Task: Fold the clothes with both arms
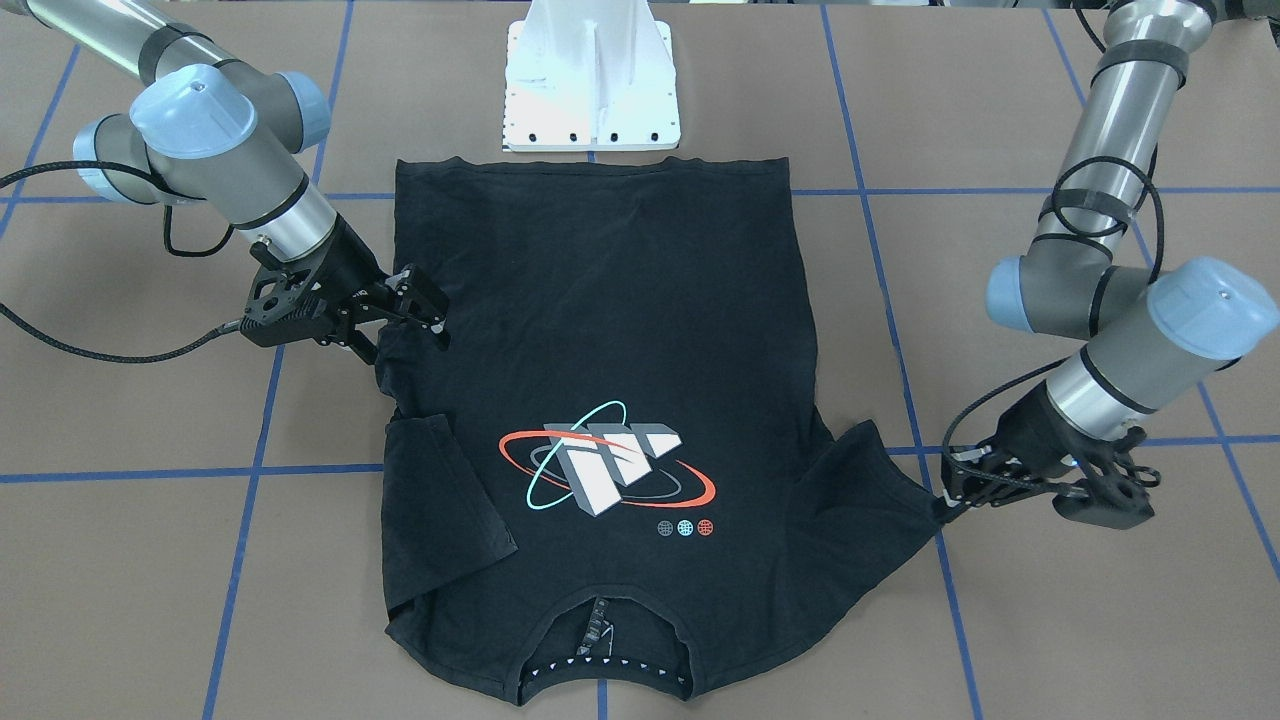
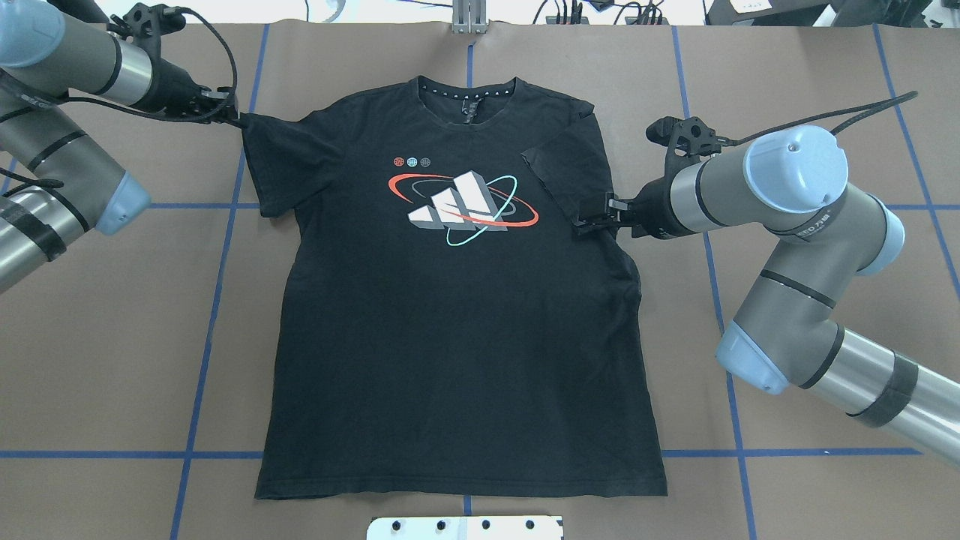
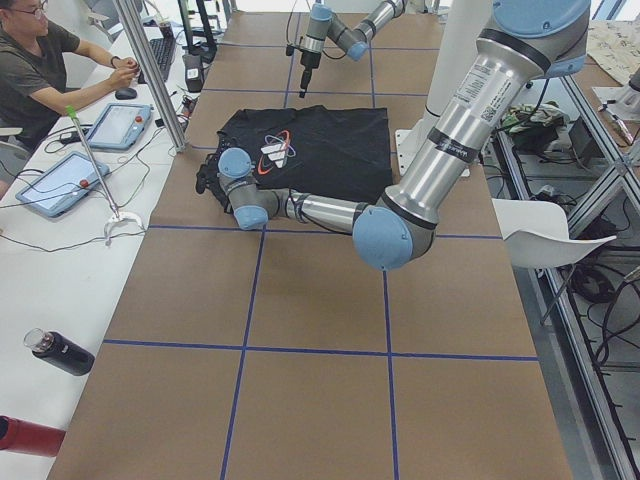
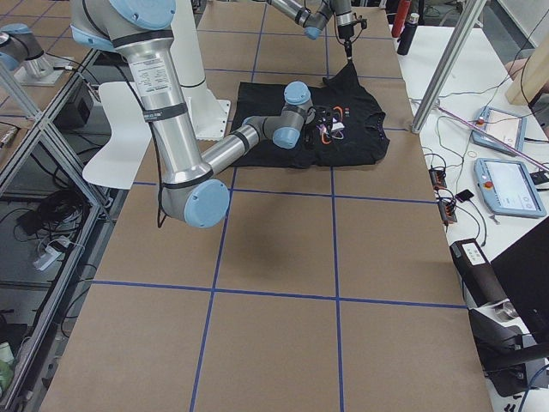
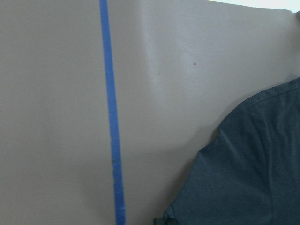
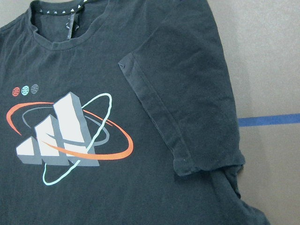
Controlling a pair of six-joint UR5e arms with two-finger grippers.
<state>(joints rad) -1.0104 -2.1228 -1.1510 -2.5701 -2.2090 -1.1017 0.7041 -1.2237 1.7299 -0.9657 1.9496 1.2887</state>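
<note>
On the robot's left side of the brown counter, the left tool is clenched on the tip of the outstretched sleeve of a black T-shirt, drawing it sideways to a taut point; behind it the left arm reaches in from the counter's edge, a black cable looped over its wrist. Across the garment, the right tool hangs released, jaws apart, low over the shirt's side seam just below the folded sleeve, which lies doubled inward over the chest; whether its fingertips touch the cloth cannot be told; the right arm bends in behind it from the robot's right.

The shirt lies flat and face up in the middle of the counter; its long axis runs straight out from the robot, the hem nearest the robot and the collar pointing to the far, operators' side; the white block graphic with its red and teal rings sits on the chest, reading upright from the robot's side, three small globes beside it.

The white base block stands just beyond the hem, apart from it; blue tape lines cross the counter in a grid and pass under the cloth. Well apart, on a white bench along the far side, an operator sits at tablets; a dark bottle lies nearer the camera.
</note>
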